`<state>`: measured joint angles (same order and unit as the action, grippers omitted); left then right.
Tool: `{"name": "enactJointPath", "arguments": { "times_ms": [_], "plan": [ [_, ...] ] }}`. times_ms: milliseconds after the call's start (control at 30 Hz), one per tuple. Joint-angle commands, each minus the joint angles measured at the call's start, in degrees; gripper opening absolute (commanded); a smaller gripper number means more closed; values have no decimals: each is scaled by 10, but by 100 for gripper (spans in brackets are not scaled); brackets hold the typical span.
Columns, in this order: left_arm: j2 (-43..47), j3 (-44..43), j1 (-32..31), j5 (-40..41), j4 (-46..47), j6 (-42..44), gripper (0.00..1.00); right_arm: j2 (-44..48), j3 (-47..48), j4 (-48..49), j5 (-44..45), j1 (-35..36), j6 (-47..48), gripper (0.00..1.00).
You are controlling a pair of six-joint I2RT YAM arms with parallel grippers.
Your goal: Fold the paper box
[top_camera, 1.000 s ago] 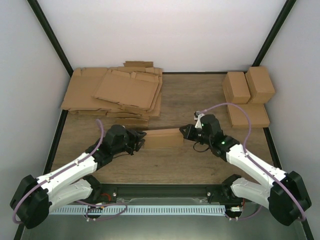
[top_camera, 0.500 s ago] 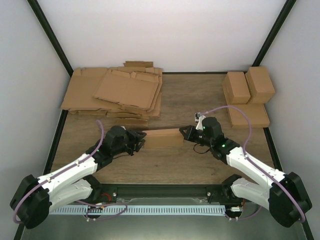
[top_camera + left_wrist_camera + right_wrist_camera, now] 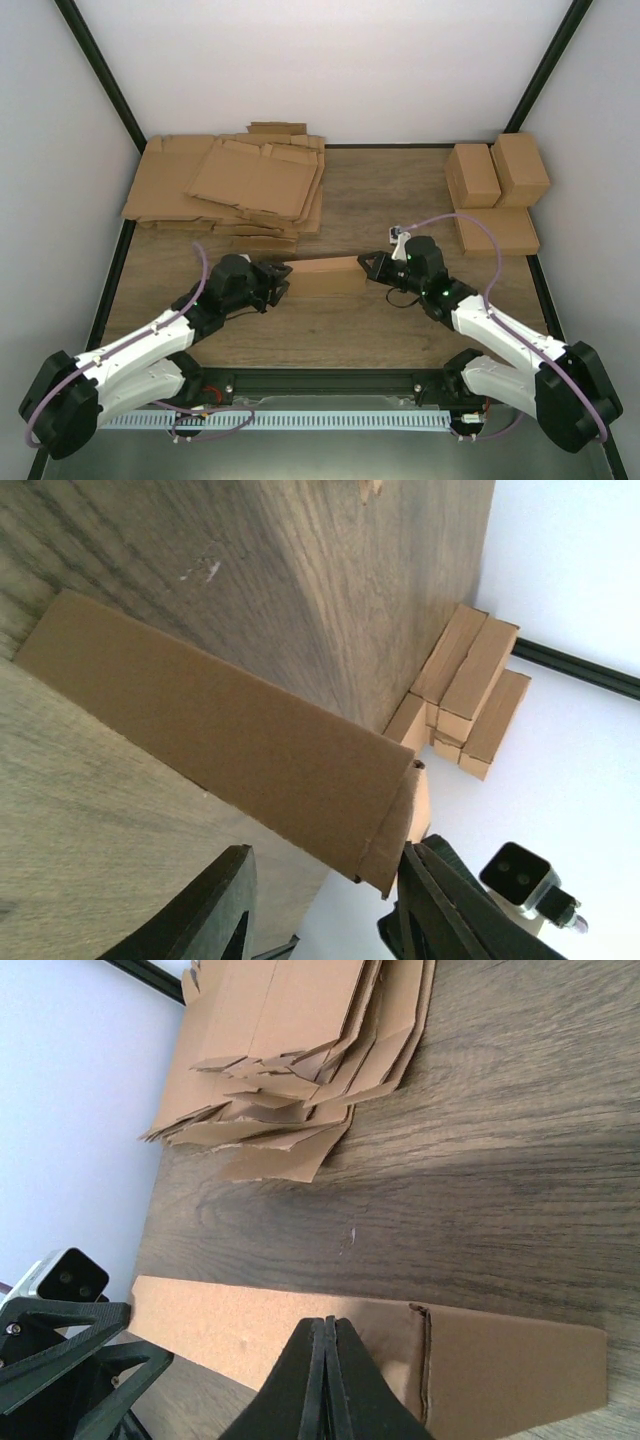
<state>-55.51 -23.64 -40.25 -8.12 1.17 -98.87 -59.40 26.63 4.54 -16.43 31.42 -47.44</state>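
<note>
The paper box point(image 3: 325, 275) lies mid-table as a long, low, folded brown piece between my two grippers. My left gripper point(image 3: 279, 287) is open at its left end; in the left wrist view the box point(image 3: 230, 750) runs away from the jaws, and its near end flap sits between the spread fingers point(image 3: 228, 912), at the inner face of the right one. My right gripper point(image 3: 369, 265) is shut and empty at the box's right end. In the right wrist view its closed fingertips point(image 3: 325, 1328) lie over the box point(image 3: 500, 1370), beside a crease.
A pile of flat cardboard sheets point(image 3: 235, 185) fills the back left and shows in the right wrist view point(image 3: 300, 1060). Three finished boxes point(image 3: 495, 190) stand at the back right, also in the left wrist view point(image 3: 465, 695). Black frame rails edge the table.
My right wrist has barely moved and stays at the box's right end. The box and my left gripper have barely moved.
</note>
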Motion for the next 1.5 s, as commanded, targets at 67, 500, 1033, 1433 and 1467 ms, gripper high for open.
{"name": "enactJointPath", "arguments": {
  "times_ms": [67, 500, 1033, 1433, 1467],
  "plan": [
    [8, -18, -1, 28, -159, 19, 53, -28, -1, -132, 0, 3, 18, 1],
    [15, -173, 20, 26, -251, 208, 38, -33, 16, -142, -2, 3, 33, 1],
    [-141, -214, 130, -316, -66, 454, 4, -34, 18, -144, -4, 3, 38, 1],
    [-158, -53, 135, -334, 97, 411, 4, -45, 22, -137, -13, 3, 45, 1],
    [-159, -56, 134, -334, 92, 414, 4, -44, 27, -140, -14, 3, 47, 1]
  ]
}}
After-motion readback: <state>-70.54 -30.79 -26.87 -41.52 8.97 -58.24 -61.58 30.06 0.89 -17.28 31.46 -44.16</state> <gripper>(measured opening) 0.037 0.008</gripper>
